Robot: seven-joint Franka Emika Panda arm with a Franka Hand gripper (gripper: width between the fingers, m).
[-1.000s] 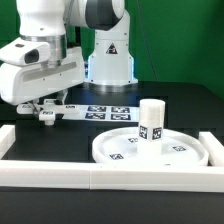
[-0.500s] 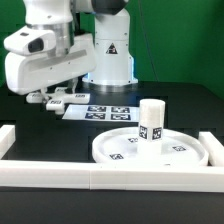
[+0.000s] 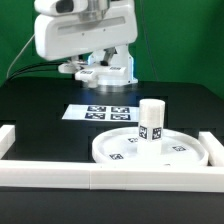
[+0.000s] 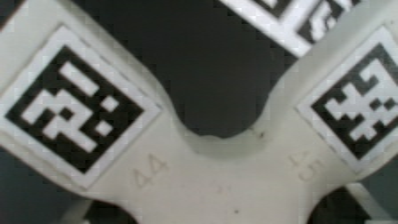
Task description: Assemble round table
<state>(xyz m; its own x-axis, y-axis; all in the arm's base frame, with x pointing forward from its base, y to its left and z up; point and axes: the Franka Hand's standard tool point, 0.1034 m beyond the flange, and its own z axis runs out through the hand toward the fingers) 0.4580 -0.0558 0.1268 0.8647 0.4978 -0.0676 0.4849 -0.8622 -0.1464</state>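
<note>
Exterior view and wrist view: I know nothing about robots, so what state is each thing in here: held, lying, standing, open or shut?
gripper: shut on the cross-shaped piece, high above the table.
cross-shaped piece: held in the air, filling the wrist view.
disc: lying flat on the table, rim up.
leg: standing upright on the disc.
marker board: lying flat on the table.

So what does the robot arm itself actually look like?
The arm is glossy white, built from chunky shells with rounded corners. Thin black cables trail off it. Its white base glows pale blue. The fingers look dark, but are too small here for any detail.
</note>
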